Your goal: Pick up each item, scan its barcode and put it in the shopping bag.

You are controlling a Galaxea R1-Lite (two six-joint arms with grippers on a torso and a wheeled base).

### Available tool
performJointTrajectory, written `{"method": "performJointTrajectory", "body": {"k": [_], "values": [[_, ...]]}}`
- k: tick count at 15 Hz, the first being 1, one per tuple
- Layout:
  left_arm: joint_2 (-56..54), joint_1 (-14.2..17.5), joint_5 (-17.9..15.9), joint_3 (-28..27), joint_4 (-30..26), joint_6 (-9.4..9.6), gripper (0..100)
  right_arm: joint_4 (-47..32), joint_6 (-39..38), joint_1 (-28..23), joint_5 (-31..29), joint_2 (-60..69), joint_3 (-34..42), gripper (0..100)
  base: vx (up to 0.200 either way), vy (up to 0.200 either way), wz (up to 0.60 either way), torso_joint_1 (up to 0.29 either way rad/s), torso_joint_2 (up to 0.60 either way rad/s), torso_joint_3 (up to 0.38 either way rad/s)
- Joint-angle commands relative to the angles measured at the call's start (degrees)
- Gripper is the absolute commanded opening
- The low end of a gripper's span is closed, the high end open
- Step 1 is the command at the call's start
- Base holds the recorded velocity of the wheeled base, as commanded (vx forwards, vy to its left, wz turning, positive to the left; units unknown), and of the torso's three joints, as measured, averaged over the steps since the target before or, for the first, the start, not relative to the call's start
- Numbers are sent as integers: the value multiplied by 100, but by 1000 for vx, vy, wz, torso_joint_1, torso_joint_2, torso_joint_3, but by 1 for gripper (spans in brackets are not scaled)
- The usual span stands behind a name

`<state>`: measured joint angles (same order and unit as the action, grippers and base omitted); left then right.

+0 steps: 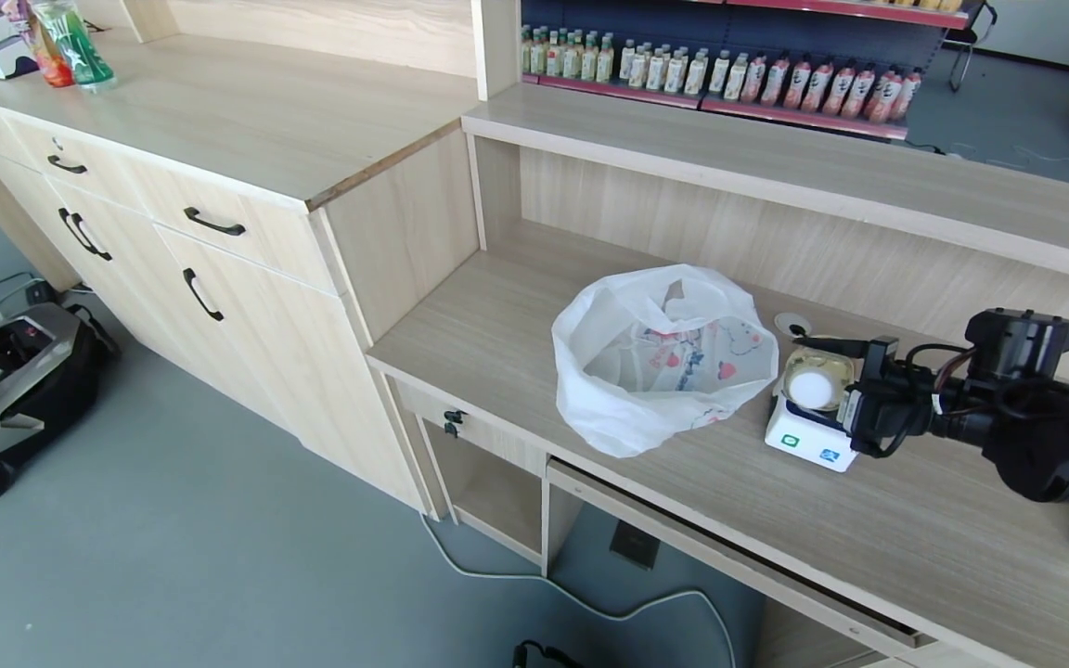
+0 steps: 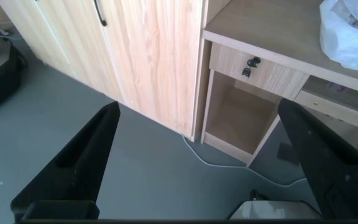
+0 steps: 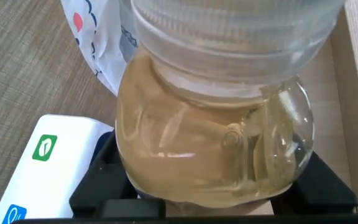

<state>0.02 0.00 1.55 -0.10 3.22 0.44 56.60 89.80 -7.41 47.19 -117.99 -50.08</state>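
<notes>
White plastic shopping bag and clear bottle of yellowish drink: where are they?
White plastic shopping bag (image 1: 609,413), head view, front wall.
Clear bottle of yellowish drink (image 3: 210,143), right wrist view, liquid-filled body.

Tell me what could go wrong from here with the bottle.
1. The right gripper holds the bottle round its smooth, rounded body over the scanner; it might slip and hit it.
2. The bag beside it has a slumped, crumpled mouth; the bottle could catch the rim rather than drop in.
3. The bag sits near the front edge of the counter; a push might slide it off.
</notes>
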Motion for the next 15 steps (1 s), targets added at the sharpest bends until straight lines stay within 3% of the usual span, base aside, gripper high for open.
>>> {"method": "performJointTrajectory", "body": {"k": [1, 4, 6, 9, 12, 15], "values": [[-2, 0, 3, 1, 3, 0, 100, -9, -6, 20, 1, -75, -37, 0, 0, 0, 0, 0, 0, 0], [-2, 0, -5, 1, 3, 0, 100, -9, -32, 29, 1, -48, -46, 0, 0, 0, 0, 0, 0, 0], [-2, 0, -5, 1, 3, 0, 100, -53, -604, 56, 1, 409, -81, 0, 0, 0, 0, 0, 0, 0], [-2, 0, 3, 1, 3, 0, 100, -308, -2291, -85, -70, 1674, 235, 0, 0, 0, 0, 0, 0, 0], [-2, 0, -5, 1, 3, 0, 100, -1063, -3355, -595, -316, 2676, 332, 0, 0, 0, 0, 0, 0, 0], [-2, 0, -5, 10, 3, 0, 100, -2259, -3548, -1245, -632, 3116, 288, 0, 0, 0, 0, 0, 0, 0]]}}
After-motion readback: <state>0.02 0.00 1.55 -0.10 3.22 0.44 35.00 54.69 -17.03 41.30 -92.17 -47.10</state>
